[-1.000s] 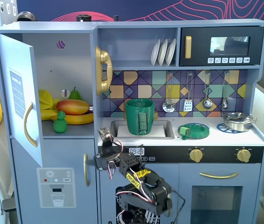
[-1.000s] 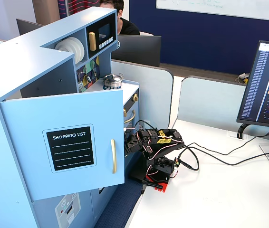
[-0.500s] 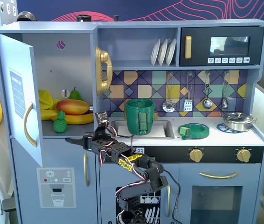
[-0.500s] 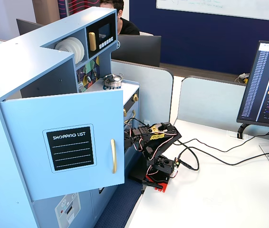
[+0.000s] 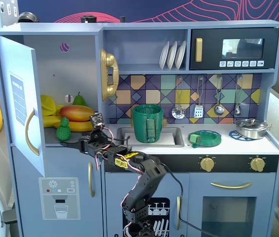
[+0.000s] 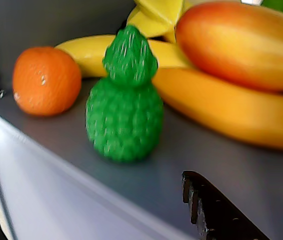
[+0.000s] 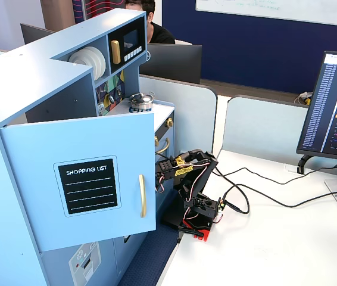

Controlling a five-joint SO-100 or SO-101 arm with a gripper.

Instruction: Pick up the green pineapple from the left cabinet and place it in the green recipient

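Claw of mine sits at the left cabinet shelf edge, jaws apart and empty. Green pineapple stands upright on the shelf, ungrasped. Grasp, lift and transfer to the green recipient all remain.

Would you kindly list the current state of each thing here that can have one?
left cabinet: door swung wide open.
green pineapple: upright on the cabinet shelf, not held.
claw: at the shelf's front edge, just short of the pineapple; open.
green recipient: upright in the sink; contents not visible.
microwave: door closed.
lower oven door: closed.
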